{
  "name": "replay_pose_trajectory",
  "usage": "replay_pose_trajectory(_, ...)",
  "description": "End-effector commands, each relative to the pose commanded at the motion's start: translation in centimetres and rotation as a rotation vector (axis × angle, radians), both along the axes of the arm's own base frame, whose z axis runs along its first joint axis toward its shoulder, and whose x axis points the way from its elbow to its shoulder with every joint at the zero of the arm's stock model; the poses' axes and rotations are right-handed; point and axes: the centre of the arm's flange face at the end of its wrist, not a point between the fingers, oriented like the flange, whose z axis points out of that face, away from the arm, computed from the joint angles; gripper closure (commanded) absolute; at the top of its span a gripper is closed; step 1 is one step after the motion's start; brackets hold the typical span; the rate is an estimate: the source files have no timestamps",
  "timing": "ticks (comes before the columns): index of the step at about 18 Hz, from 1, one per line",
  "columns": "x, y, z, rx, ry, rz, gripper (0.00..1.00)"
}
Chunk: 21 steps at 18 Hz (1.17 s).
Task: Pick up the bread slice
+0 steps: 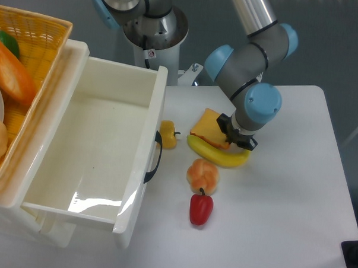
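The bread slice [208,127], golden-orange with a darker brown crust edge, lies at the middle of the white table [283,198]. Its near edge touches or rests on a yellow banana [216,155]. My gripper [236,136] is down at the slice's right end, over the spot where slice and banana meet. The blue wrist joint sits above the black fingers [247,143]. The slice's right end is hidden under the gripper. I cannot tell whether the jaws are closed on the slice.
A round knotted orange bun [203,174] and a red pepper [201,208] lie in front of the banana. A small yellow pepper [168,134] sits by the white bin [94,160] with a black handle. A wicker basket [41,33] of food is at far left.
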Motion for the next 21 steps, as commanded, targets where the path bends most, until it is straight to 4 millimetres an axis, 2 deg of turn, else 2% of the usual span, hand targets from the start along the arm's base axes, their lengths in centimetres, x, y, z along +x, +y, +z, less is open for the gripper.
replay_pose_trajectory(3, -3.0, 1.3, 4.0, 0.022, 0.065, 0.008, 1.00)
replay_pose_trajectory(6, -6.1, 2.8, 6.9, 0.016, 0.058, 0.004, 1.00)
replay_pose_trajectory(8, -7.4, 3.3, 8.4, 0.029, 0.081, 0.000, 1.00)
replay_pose_trajectory(14, -8.5, 3.8, 11.4, 0.065, 0.133, -0.009, 1.00)
replay_pose_trajectory(21, -8.7, 3.7, 12.1, 0.063, 0.144, -0.064, 1.00)
